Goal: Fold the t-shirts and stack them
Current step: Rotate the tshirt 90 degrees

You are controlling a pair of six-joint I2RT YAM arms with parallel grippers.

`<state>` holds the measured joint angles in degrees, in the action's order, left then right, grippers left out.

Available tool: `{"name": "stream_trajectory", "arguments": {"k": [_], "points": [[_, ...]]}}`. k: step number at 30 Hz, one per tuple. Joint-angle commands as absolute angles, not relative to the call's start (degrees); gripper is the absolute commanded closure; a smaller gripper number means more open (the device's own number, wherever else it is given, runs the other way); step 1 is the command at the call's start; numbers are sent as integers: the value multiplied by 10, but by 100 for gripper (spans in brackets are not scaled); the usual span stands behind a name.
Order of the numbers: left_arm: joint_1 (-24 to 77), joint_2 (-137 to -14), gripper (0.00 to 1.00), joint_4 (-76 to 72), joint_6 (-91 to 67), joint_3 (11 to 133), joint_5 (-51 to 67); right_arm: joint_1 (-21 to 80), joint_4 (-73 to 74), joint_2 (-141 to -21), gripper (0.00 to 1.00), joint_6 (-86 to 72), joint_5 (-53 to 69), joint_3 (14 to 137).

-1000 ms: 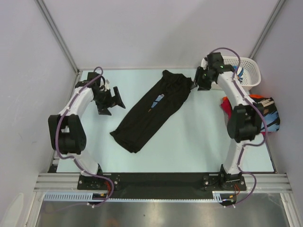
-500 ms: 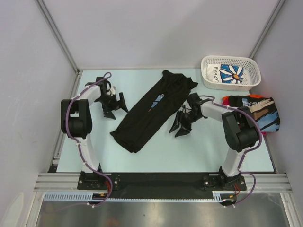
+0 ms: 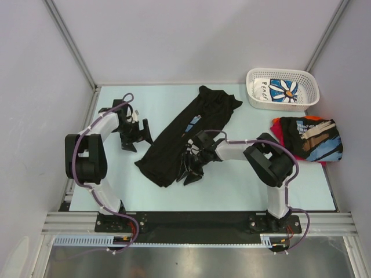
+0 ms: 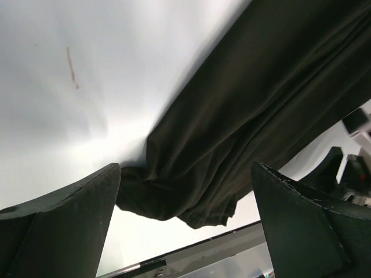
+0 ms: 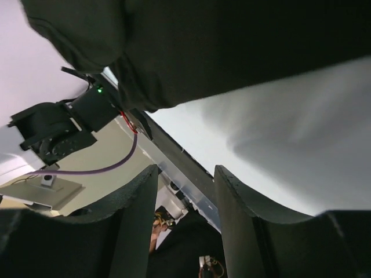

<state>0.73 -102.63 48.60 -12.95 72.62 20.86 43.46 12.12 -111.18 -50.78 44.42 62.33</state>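
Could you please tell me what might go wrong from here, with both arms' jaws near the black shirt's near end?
The black cloth t-shirt lies bunched in a narrow, creased diagonal strip, so the jaws may pinch several layers and drag it instead of spreading it. The left jaws and right jaws both stand open beside its near end, on opposite sides; moving inward together, they might collide.

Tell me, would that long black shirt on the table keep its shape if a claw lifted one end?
Probably not. The black shirt lies in a rumpled, creased strip, so it would likely sag and hang limp. It looks thin, so a push would probably bunch it rather than slide it whole.
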Motion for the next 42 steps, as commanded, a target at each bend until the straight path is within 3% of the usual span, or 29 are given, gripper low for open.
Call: {"name": "stream_trajectory", "arguments": {"k": [1, 14, 23, 26, 27, 30, 36, 42], "points": [[8, -992, 0, 478, -105, 699, 170, 468, 50, -1138, 51, -558, 446, 624], [9, -1045, 1, 492, -98, 665, 161, 513, -12, -1211, 52, -624, 415, 693], [9, -1037, 2, 497, -94, 660, 175, 530, 29, -1254, 54, -635, 404, 783], [9, -1035, 3, 497, -94, 658, 175, 530, 88, -1261, 63, -611, 396, 806], [9, -1035, 3, 497, -94, 658, 176, 529, 104, -1265, 77, -591, 388, 822], [9, -1035, 3, 503, -96, 658, 168, 529, 208, -1276, 100, -558, 368, 868], [9, -1002, 0, 509, -105, 673, 149, 527, 350, -1240, 100, -473, 297, 850], [8, -965, 0, 515, -118, 713, 142, 505, 374, -1187, 100, -408, 216, 723]]}}
